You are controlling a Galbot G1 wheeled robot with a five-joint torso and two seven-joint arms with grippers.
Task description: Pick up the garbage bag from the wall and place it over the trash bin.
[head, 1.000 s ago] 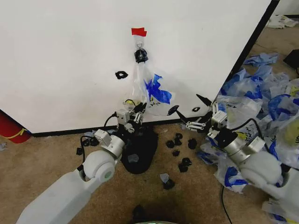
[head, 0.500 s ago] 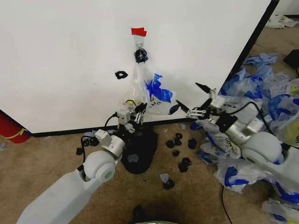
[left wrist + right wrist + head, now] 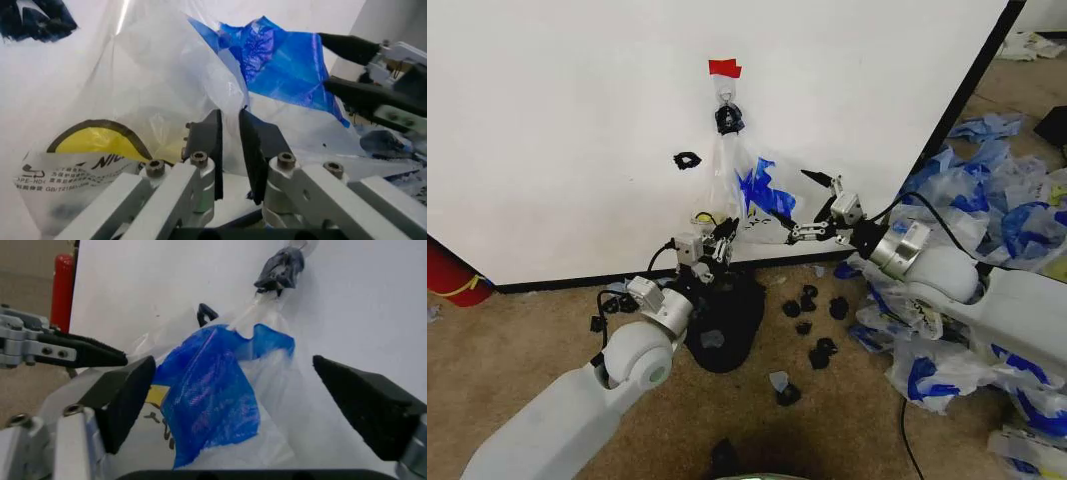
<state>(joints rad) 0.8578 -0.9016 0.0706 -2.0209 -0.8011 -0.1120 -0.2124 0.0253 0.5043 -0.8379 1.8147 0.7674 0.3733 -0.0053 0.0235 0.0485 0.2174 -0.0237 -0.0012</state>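
White panel comes first — the wall [image 3: 577,130] stands as a broad flat sheet with a black edge, rising from the tan carpet floor [image 3: 537,330]. Near its middle a red tape strip [image 3: 724,68] marks a metal hook [image 3: 727,97], and from that hook the garbage bag [image 3: 742,195] hangs by its dark bunched handles, translucent white with a blue fold and a yellow smiley low down; its lower part drops towards the wall's foot. The trash bin [image 3: 727,318] is seen on the floor just beside the wall's bottom edge, directly below the bag. A heap of blue-and-white bags [image 3: 987,200] lies past the wall's black edge, and small black scraps [image 3: 812,325] are scattered on the carpet beside the bin.

The right claw [image 3: 815,208] is held spread wide at the bag's blue side, its two black fingers either side of the blue fold and apart from it in the right wrist view. The left claw [image 3: 229,150] is nearly pressed together on a fold of the bag's lower film, above the bin.

For the step in hand — taking the bag — the right claw would best be closed on a gathered thickness of film rather than a single skin, and the handles lifted up off the hook, not pulled outward, lest the thin plastic tear.
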